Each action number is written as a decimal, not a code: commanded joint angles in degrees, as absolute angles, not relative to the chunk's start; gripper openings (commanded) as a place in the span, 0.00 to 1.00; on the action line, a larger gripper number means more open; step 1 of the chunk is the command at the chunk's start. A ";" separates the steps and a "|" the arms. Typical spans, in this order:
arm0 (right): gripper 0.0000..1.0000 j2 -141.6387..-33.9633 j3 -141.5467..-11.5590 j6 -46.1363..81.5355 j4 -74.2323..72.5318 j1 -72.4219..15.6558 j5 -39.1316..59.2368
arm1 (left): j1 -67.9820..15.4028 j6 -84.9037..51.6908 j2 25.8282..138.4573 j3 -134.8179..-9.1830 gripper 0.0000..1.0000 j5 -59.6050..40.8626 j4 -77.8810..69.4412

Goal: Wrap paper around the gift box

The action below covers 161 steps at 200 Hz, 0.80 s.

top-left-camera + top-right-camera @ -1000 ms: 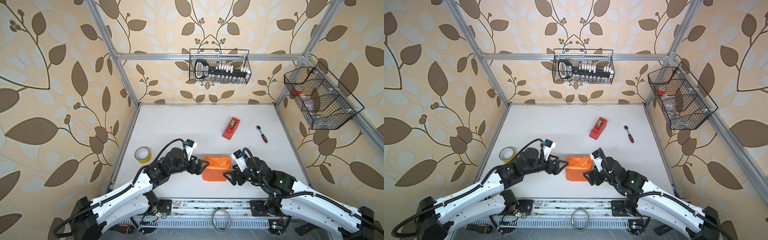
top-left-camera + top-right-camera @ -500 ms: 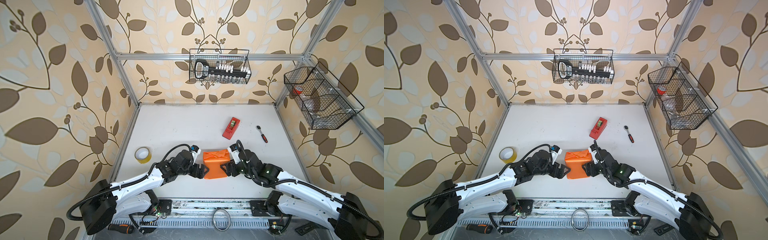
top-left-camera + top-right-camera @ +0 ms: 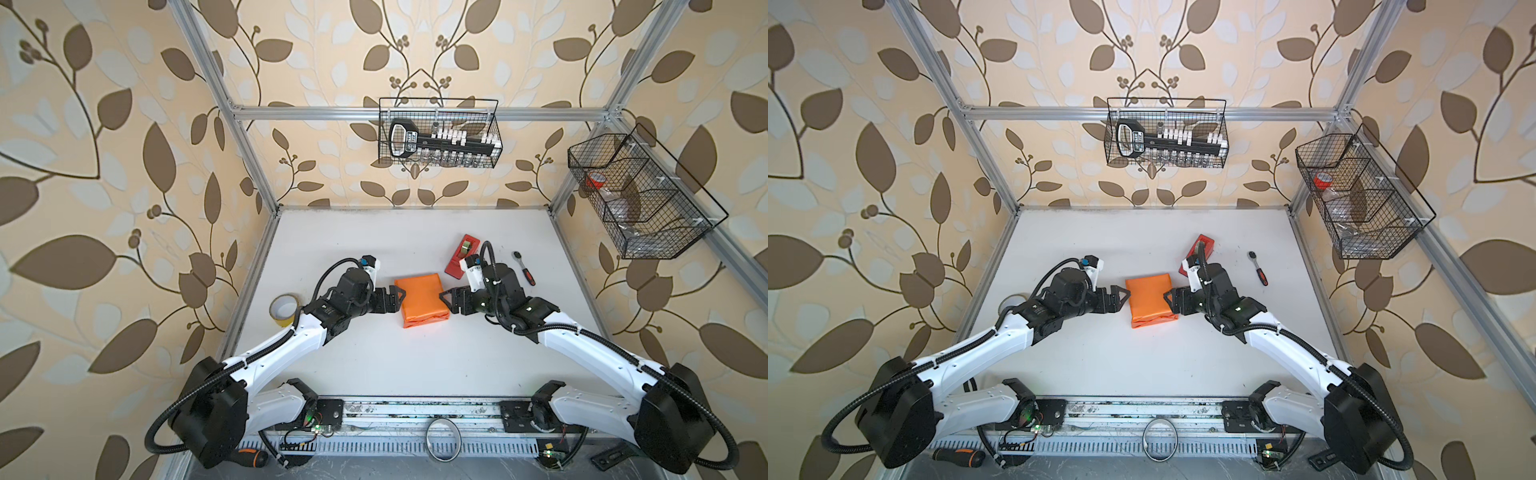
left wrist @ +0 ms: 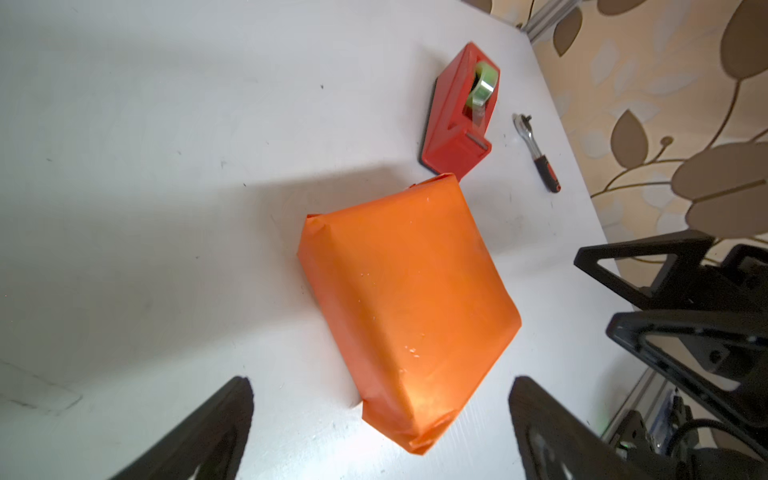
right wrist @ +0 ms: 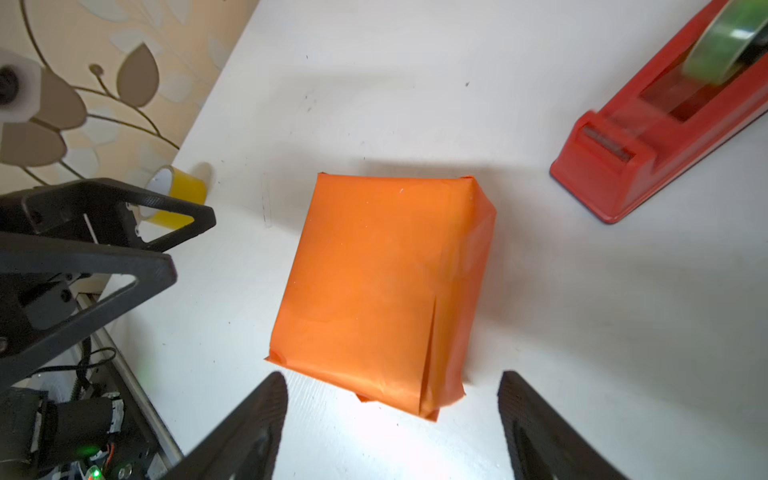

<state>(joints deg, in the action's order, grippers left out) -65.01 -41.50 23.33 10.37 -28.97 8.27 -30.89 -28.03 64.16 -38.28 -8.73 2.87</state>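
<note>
Between both grippers, on the table's (image 3: 374, 232) middle, lies the gift box, covered by orange paper (image 3: 422, 300), long axis near-to-far. Flanking its long sides equally closely, the left gripper (image 3: 397, 302) and right gripper (image 3: 446, 303) gape wide, empty.

The paper (image 3: 422, 299) hides the gift box entirely in every view.

beige walls with brown leaf wallpaper (image 3: 104, 137), aluminium frame bars (image 3: 316, 111), white tabletop (image 3: 374, 232), back wire basket (image 3: 497, 133), side wire basket (image 3: 665, 245), even light
</note>
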 commanded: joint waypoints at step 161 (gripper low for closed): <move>1.00 -69.52 -16.49 0.02 -39.18 -12.22 -30.20 | -2.92 -1.30 76.63 -24.72 0.99 5.71 -29.90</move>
<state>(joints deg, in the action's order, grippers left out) -69.36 -16.86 2.50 -26.85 -13.72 -35.48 -3.51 -3.86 73.93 -22.31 11.75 -23.57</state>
